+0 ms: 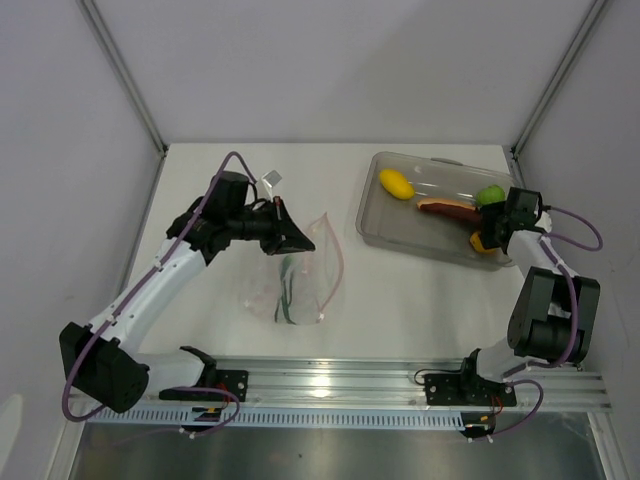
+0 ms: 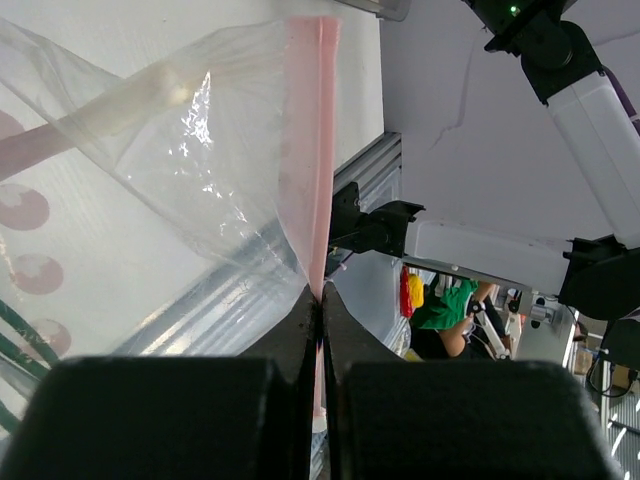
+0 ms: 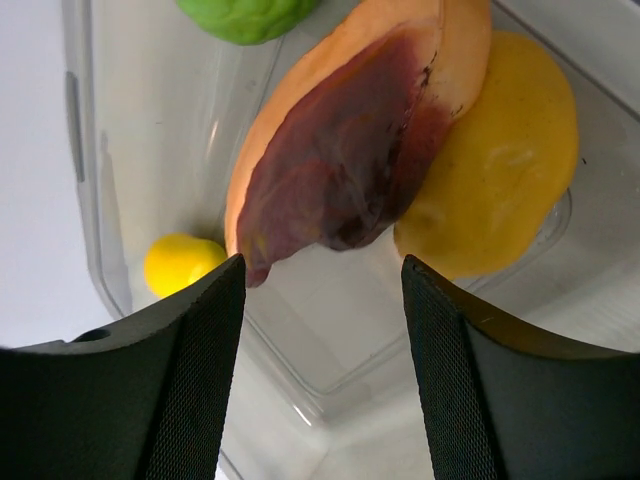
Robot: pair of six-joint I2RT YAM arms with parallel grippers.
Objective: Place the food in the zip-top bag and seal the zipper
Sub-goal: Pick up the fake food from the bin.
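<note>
While the left gripper (image 1: 288, 232) pinched the pink-red zipper (image 2: 312, 150), its jaws closed flat on the strip, we saw the zip-top bag (image 1: 300, 285) spread from it toward the near side of the table (image 1: 400, 300), left of centre. The thin green stripes were printed on the bag, just nearer than the gripper. In the left wrist view the strip ran straight out from between the fingertips. The right gripper (image 3: 322, 268) stood with its jaws wide apart, holding nothing, over the near right corner of the clear tray (image 1: 372, 215). The meat slice (image 3: 340, 160) lay just beyond its fingertips and partly covered the near lemon (image 3: 500, 190) in the right wrist view. The lime (image 3: 245, 12) sat farther off, and we found the far lemon (image 1: 396, 184) at the tray's far left end.
</note>
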